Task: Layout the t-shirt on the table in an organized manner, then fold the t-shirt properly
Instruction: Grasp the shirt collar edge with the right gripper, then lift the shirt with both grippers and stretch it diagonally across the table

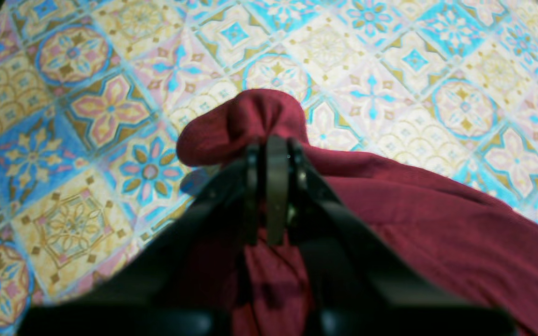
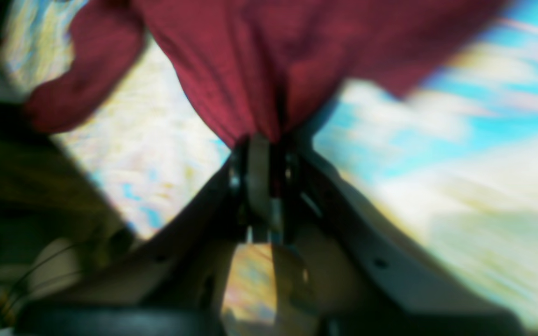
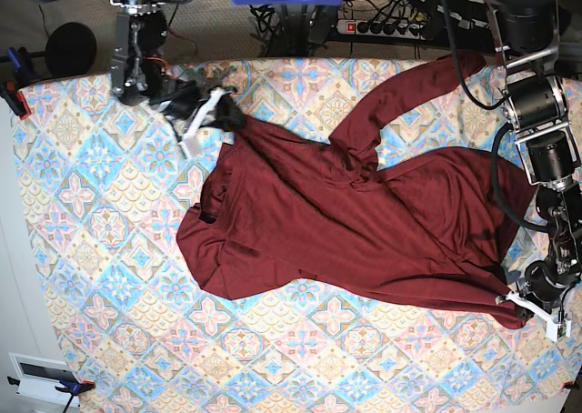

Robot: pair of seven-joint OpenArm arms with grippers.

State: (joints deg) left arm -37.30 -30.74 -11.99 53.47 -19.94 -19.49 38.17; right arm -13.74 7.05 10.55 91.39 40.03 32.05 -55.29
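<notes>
A: So, item one: the t-shirt (image 3: 346,222)?

B: Dark maroon, plain, thin jersey. Lies crumpled and spread across the surface (image 3: 109,249), which wears a pastel tile-pattern cloth. One long sleeve (image 3: 400,99) runs off from the t-shirt's middle toward the far edge of the surface, by the power strip (image 3: 391,26).

A: Item two, the left end effector (image 1: 271,154)?

B: Sits at the t-shirt's near corner on the base view's right. Jaws pressed together on a bunch of maroon cloth; a rounded fold bulges past the tips, well above the tiles.

A: Item three, the right end effector (image 2: 269,144)?

B: At the t-shirt's far corner on the base view's left. Its wrist view is blurred, yet the jaws stand narrow with gathered fabric running into them, the t-shirt fanning out beyond.

A: Anything else?

B: Red clamps (image 3: 13,95) at the surface's edge, well apart from the t-shirt.
</notes>
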